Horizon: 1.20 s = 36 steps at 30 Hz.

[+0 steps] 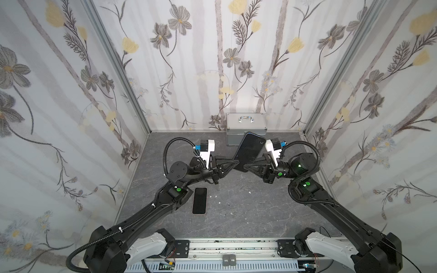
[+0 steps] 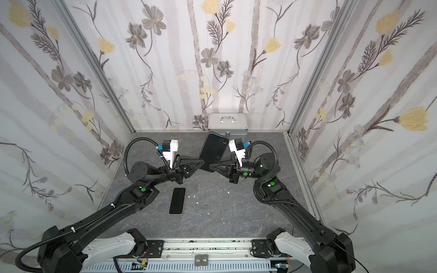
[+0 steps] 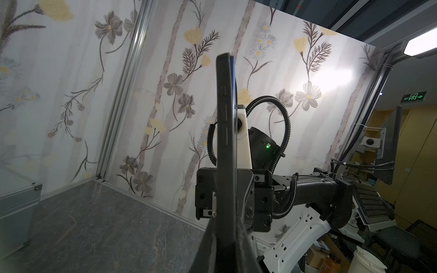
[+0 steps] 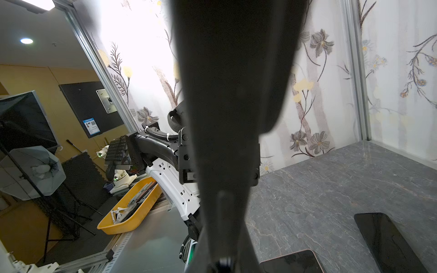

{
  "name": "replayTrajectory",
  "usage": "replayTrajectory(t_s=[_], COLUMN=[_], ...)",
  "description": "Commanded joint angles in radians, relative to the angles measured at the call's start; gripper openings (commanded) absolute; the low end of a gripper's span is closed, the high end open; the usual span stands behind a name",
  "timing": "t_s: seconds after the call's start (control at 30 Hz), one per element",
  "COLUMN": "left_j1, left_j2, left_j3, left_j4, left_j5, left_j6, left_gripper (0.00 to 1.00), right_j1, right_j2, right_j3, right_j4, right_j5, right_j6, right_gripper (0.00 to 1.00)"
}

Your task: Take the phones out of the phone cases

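A dark phone in a black phone case (image 1: 249,151) (image 2: 212,149) is held tilted in the air above the table's back middle. In the left wrist view the phone case (image 3: 224,118) is seen edge-on, with a thin blue sliver of the phone (image 3: 233,78) along one side. My right gripper (image 1: 244,166) (image 4: 224,236) is shut on its lower end. My left gripper (image 1: 237,162) (image 3: 224,236) has a finger close on each side of the same end. I cannot tell whether those fingers press on it.
A second phone with a pink rim (image 1: 199,201) (image 4: 290,261) lies flat on the grey table (image 1: 248,212). Another flat black thing (image 4: 390,241) lies beyond it. A silver box with a handle (image 1: 246,125) stands at the back wall. White crumbs (image 1: 219,202) dot the table.
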Motion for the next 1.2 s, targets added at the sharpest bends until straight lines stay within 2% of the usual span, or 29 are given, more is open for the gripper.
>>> replayTrajectory(t_s=[0.0,0.03,0.1,0.33,0.47,0.57,0.67,0.77,0.97,1.17], left_j1=[0.005,0.005,0.005,-0.003,-0.027,-0.076,-0.139,-0.191,-0.252,-0.275], left_j2=[-0.022,-0.034,-0.068,-0.093,-0.083,-0.066,-0.044,-0.014,0.026,0.026], left_j3=[-0.017,-0.023,-0.030,0.108,0.199,0.260,0.297,0.329,0.361,0.344], left_j4=[0.007,-0.002,-0.048,-0.384,-0.468,-0.509,-0.521,-0.520,-0.519,-0.508], left_j5=[-0.072,-0.102,-0.179,-0.347,-0.398,-0.477,-0.572,-0.631,-0.624,-0.596], left_j6=[0.047,0.067,0.137,0.452,0.564,0.672,0.786,0.856,0.916,0.930], left_gripper=[0.55,0.61,0.67,0.68,0.68,0.67,0.67,0.67,0.62,0.53], right_j1=[-0.013,-0.021,-0.045,-0.162,-0.198,-0.198,-0.198,-0.178,-0.032,0.034], right_j2=[-0.029,-0.039,-0.067,-0.138,-0.168,-0.157,-0.157,-0.155,-0.162,-0.169], right_j3=[0.007,0.007,0.006,0.028,0.033,0.088,0.101,0.110,0.129,0.122], right_j4=[-0.041,-0.066,-0.120,-0.288,-0.349,-0.487,-0.523,-0.562,-0.680,-0.699], right_j5=[0.059,0.071,0.098,0.166,0.218,0.276,0.320,0.366,0.586,0.640], right_j6=[-0.103,-0.121,-0.167,-0.300,-0.408,-0.493,-0.515,-0.553,-0.686,-0.752], right_gripper=[0.00,0.00,0.00,0.00,0.00,0.00,0.00,0.00,0.00,0.00])
